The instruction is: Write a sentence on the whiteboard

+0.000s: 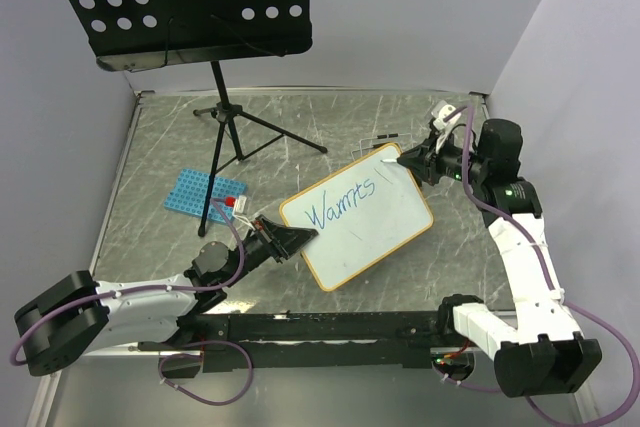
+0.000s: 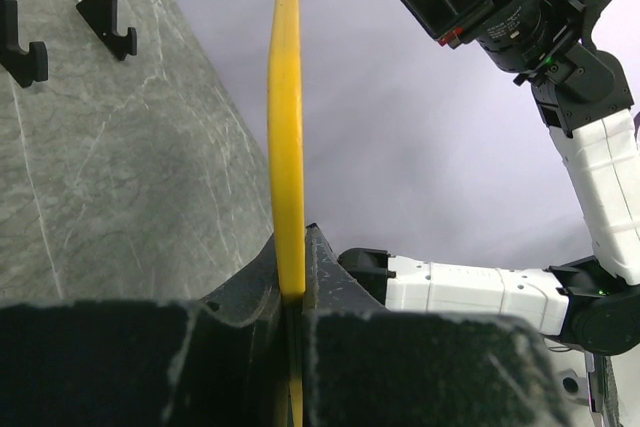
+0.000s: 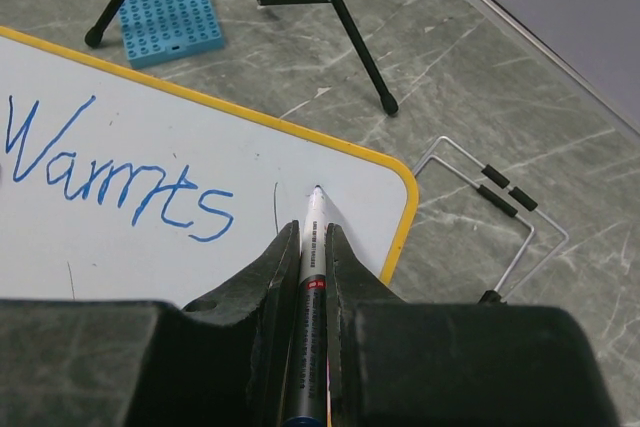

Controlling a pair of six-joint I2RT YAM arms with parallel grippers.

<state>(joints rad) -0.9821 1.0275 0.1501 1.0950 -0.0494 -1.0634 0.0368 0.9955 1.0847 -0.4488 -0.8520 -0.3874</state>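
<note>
Blue sentence (image 3: 120,172), "Warmts", on orange-framed whiteboard (image 3: 365,202)

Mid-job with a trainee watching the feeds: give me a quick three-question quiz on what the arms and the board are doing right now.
1. Multiple choice: what does the right gripper hold? A) a marker B) an eraser C) nothing
2. True or false: the left gripper is clamped on the edge of the whiteboard.
3. Fill in: the blue writing on the board reads ____.
Key: 1 A; 2 true; 3 Warmts.
</note>
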